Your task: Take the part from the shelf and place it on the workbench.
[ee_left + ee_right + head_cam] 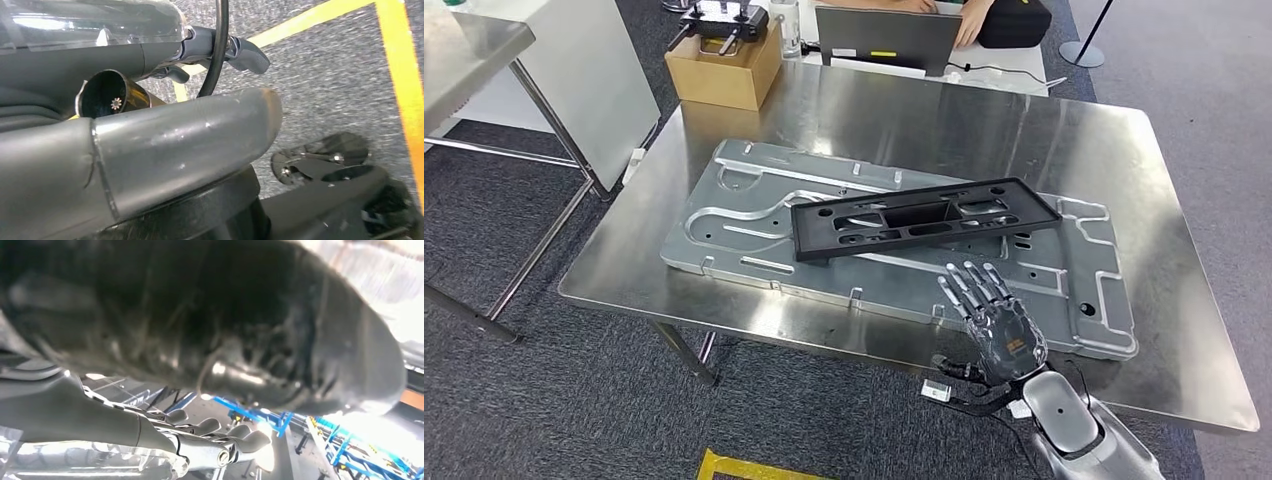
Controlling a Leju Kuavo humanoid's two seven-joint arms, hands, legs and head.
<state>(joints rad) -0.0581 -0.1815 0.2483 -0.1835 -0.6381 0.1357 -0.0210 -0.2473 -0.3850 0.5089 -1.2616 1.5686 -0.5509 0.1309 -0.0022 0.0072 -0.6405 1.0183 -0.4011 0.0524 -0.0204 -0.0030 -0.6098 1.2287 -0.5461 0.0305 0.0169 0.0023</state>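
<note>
Part (924,217) lies flat on the alu plate (754,215) mid tabletop (1064,130), long axis left-right. Right robot hand (996,322) hovers near it w/ fingers spread, grasping nothing. Left robot hand (150,150) hangs by the floor; can't tell its state. Risk as I judge it: pushing right arm forward low, fingers could clip the part's near edge & skid it across the plate.

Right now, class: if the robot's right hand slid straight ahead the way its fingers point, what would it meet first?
Probably the black part lying on the metal plate. The right hand, fingers spread, points toward it, though its height above the plate is unclear.
</note>
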